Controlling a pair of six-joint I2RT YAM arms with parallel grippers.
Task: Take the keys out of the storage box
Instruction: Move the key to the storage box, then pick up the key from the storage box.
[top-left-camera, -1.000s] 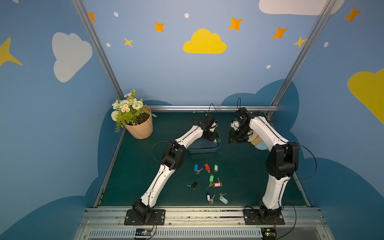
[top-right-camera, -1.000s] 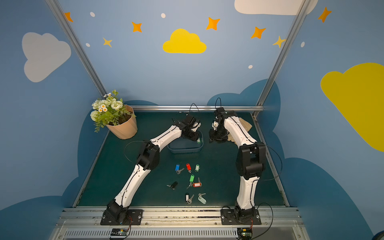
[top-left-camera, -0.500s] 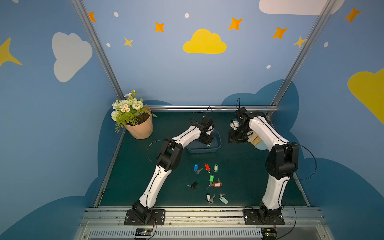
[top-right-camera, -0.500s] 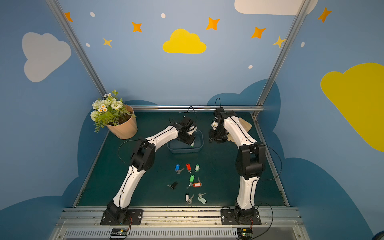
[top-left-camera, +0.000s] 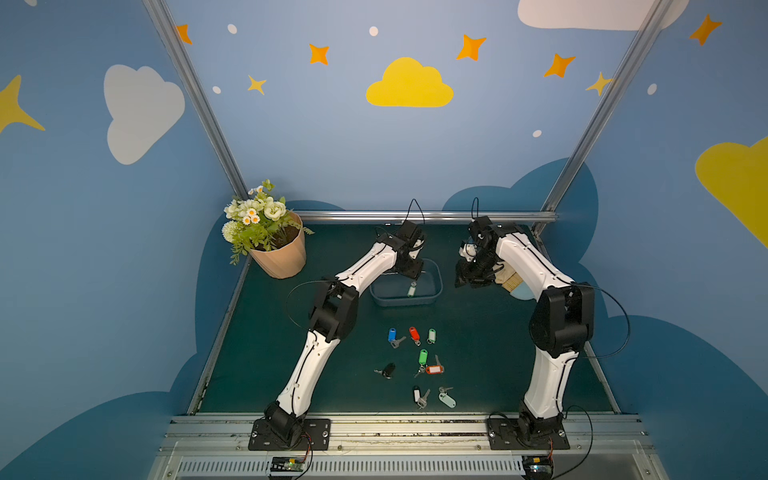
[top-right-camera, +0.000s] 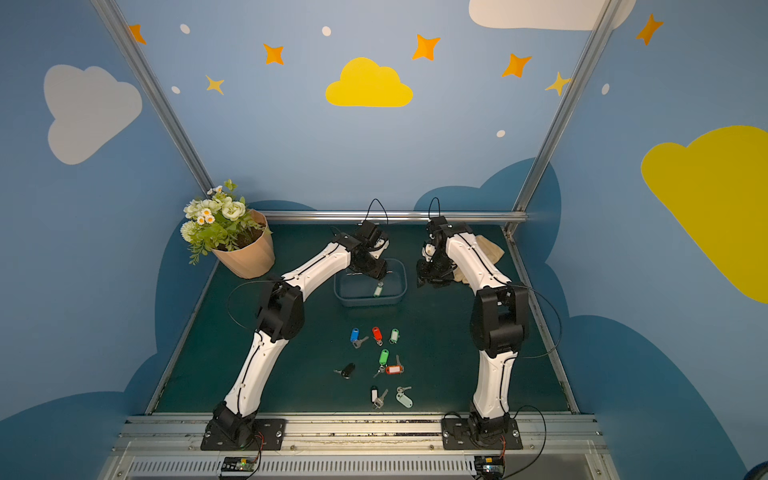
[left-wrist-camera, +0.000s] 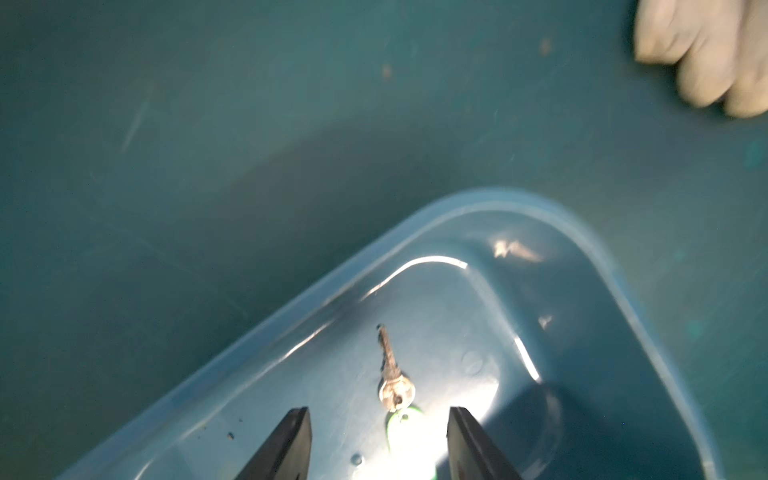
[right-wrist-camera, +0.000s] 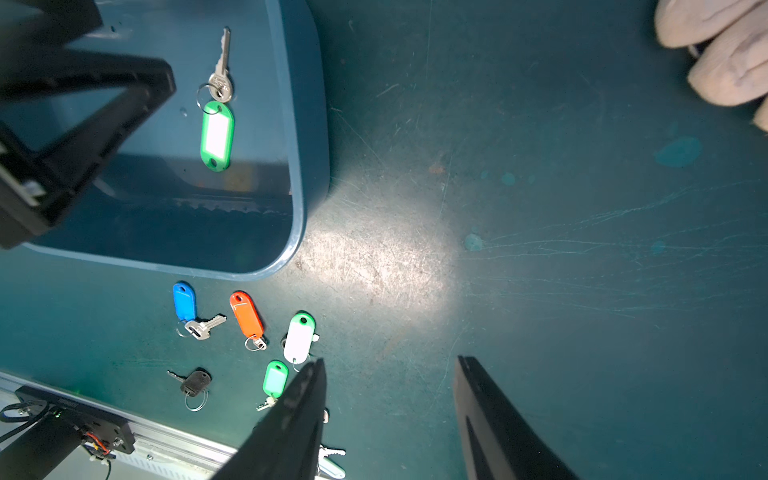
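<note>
**A:** What could go wrong from here?

**B:** Starting on the left: the only key I can see in the storage box (right-wrist-camera: 309, 124) is the green-tagged key (right-wrist-camera: 217, 135), lying flat on its floor. I judge a flat tag on smooth plastic to be hard to pinch. The tips may skid off it or shove it against the wall. A push on so light a box could also slide it across the bench (top-left-camera: 478, 353). Further right, the other arm hangs just beside the box, and if both reach in, they could knock together.

**A:** And the pincers?

**B:** The left pincer (left-wrist-camera: 378, 411) hangs over the box, jaws spread and holding nothing, with the key under the gap. Whether its tips touch the floor, I cannot tell. The right pincer (right-wrist-camera: 390, 359) is spread too, empty, above bare bench beside the box. The other keys (top-left-camera: 422, 356) lie out on the bench, nearer the arm bases.
</note>
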